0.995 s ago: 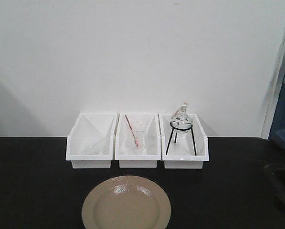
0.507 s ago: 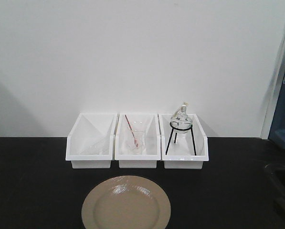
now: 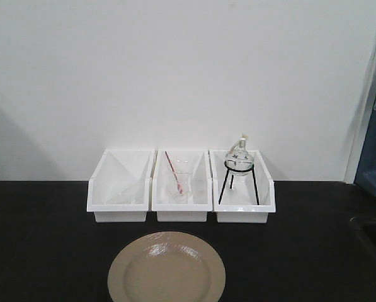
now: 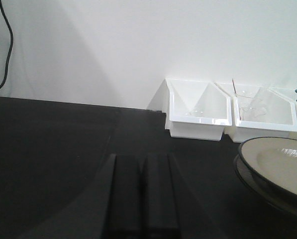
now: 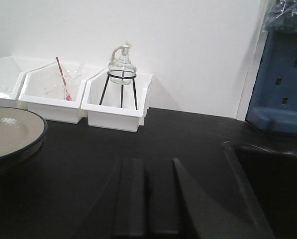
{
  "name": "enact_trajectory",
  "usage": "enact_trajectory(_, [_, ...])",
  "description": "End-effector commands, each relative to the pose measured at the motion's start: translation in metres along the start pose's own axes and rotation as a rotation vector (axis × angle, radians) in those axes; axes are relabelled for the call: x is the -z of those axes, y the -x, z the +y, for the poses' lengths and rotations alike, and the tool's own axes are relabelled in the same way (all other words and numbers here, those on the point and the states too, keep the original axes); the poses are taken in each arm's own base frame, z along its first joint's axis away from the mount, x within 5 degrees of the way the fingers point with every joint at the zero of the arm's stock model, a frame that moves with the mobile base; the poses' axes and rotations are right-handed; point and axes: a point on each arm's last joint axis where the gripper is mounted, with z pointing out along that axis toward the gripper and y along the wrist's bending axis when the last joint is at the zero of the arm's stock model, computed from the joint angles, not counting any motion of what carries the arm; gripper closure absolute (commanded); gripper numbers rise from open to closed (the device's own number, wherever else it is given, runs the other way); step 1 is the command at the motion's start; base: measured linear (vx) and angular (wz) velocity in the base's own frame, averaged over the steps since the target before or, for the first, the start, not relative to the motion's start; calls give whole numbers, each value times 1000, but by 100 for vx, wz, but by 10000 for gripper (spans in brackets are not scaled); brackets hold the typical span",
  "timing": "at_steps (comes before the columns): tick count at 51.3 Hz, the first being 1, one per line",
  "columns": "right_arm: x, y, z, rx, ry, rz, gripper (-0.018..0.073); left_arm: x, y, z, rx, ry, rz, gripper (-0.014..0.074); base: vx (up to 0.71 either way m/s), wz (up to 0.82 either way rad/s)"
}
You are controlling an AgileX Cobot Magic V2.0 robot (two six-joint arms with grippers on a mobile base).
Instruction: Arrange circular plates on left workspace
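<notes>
Only the right gripper has moved. Both grippers, left gripper (image 4: 142, 194) and right gripper (image 5: 147, 196), stay pressed together; stacked circular plates (image 3: 167, 269) at 6 o'clock need a rim-edge grasp.

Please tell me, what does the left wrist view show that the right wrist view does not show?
Only the left wrist view shows the whole empty left bin, a hanging black cable and the left hand, fingers closed together. Only the right wrist view shows the whole glass flask on its black stand, the sink basin, a blue object and the right hand, also closed. Both show the stacked plates and the middle bin.
</notes>
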Motion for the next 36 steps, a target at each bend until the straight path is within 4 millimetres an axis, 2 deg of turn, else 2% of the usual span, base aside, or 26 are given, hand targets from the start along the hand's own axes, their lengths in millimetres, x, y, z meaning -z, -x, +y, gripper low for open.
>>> enact_trajectory(1, [5, -3, 0, -21, -19, -109, 561, 1, 2, -1, 19, -19, -77, 596, 0, 0])
enact_trajectory(7, [3, -9, 1, -46, -14, -49, 561, 1, 1, -1, 19, -18, -77, 596, 0, 0])
enact_trajectory(36, [4, -9, 1, -50, -15, -55, 561, 1, 1, -1, 19, -18, -75, 596, 0, 0])
